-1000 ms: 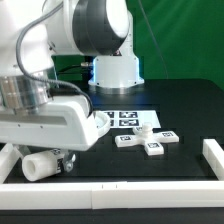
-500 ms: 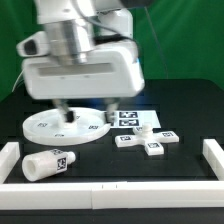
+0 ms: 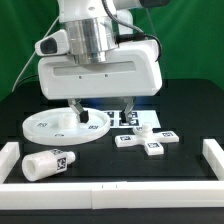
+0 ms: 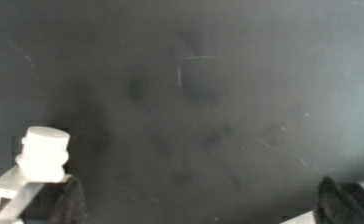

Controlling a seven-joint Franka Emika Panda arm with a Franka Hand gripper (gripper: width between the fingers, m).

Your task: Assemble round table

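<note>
White plastic parts lie spread over a black table [image 3: 185, 110] in the exterior view. At that view's left a border rail [image 3: 8, 152] ends just beside the short leg [image 3: 42, 165], which lies on its side, a black-and-white square tag [image 3: 62, 158] on the end turned toward the view's right. Behind the leg and apart from it, the round disc [image 3: 45, 125] lies flat on the table, the small tags on its top face too small to read. The Franka arm's gripper [image 3: 101, 108] hangs over bare table in front of the disc, jaws spread wide and nothing between them; in the exterior view one finger [image 3: 75, 107] overlaps the disc, the other the marker board [image 3: 140, 117], whose printed squares carry no legible writing. Further right, a single cross-shaped tagged piece sits on the table. A second rail [image 3: 212, 155] closes the view's right and a long front rail [image 3: 110, 188] runs along the near edge. In the wrist view, bare dark table [image 4: 197, 90] lies between the parted fingers [image 4: 351, 200], and a small white piece [image 4: 46, 150] stands just beside one of them; which part it is cannot be told.
</note>
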